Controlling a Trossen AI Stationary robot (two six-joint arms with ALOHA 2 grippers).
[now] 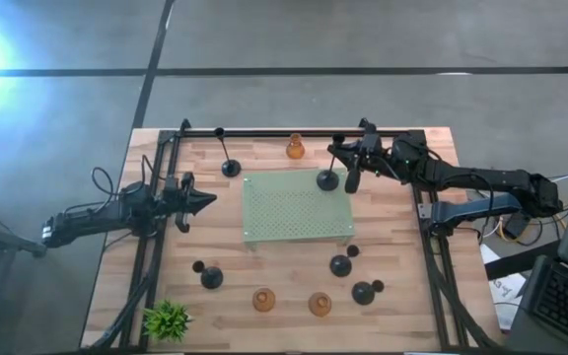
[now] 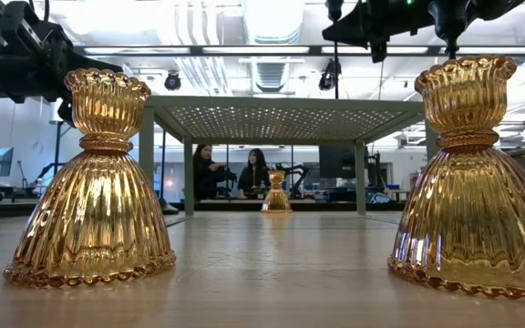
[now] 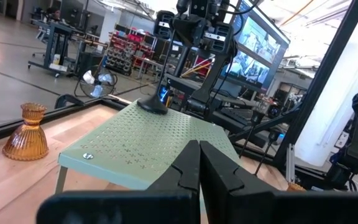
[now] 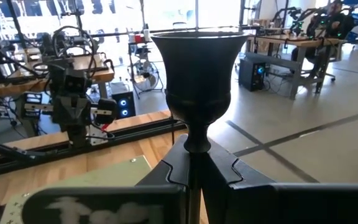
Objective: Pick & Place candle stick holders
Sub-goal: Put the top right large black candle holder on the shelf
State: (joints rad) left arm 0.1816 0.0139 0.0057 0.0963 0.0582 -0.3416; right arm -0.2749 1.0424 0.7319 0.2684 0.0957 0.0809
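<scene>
**Tall black holder gripped upright on the green stand**

No writing is legible. At frame left, the left gripper [image 1: 208,200] hangs empty, fingers together, beside the perforated green stand [image 1: 297,209]. Right of centre, the right gripper [image 1: 353,174] is clamped on the thin vertical stem of a tall black candle stick holder [image 1: 328,178], its domed base on the stand's upper right corner and cup uppermost.

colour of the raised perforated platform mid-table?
Pale green perforated metal platform, dotted with small holes; the high view shows it best.

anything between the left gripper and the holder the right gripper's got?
High view: only the green perforated platform lies between the shut left gripper and the black candle stick holder, which stands on its far corner in the right gripper.
</scene>
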